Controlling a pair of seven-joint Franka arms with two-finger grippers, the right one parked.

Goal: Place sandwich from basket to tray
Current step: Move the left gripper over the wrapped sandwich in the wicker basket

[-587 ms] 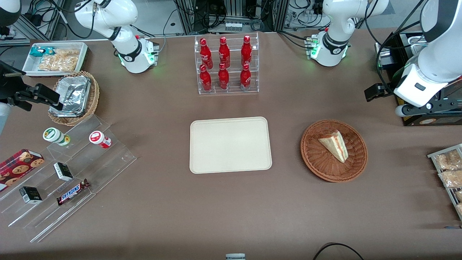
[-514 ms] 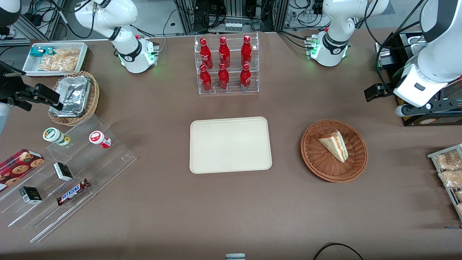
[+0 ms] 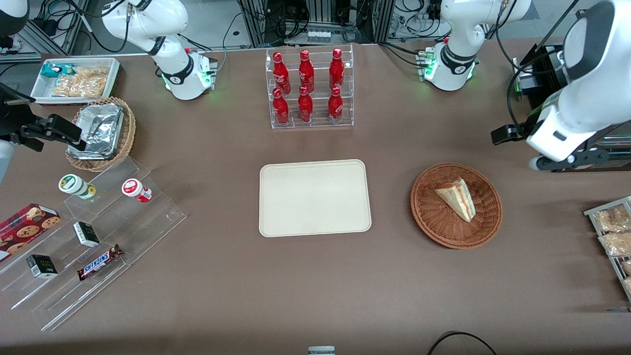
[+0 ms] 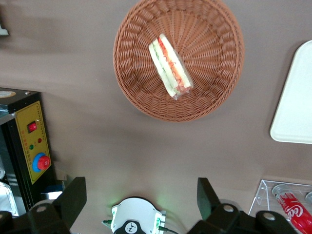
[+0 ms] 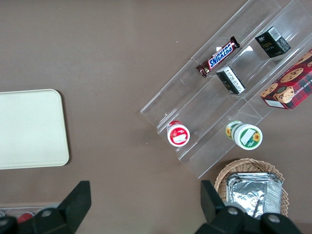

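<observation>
The approach is in hand, with nothing grasped yet. The pincer (image 4: 136, 204) hangs high over the desk (image 3: 315, 286) with its fingers (image 4: 73, 195) spread wide and empty. The sandwich (image 3: 457, 198) lies in the wicker basket (image 3: 429, 217), below the pincer and somewhat nearer the front camera. Next the pincer must come over the wedge, drop, and line its fingers across the bread faces. The cream tray (image 3: 276, 222) waits bare beside the basket, toward the parked arm's end. Brown cloth covers the desk, and a rack of red bottles (image 3: 306, 88) stands near the arm bases.
</observation>
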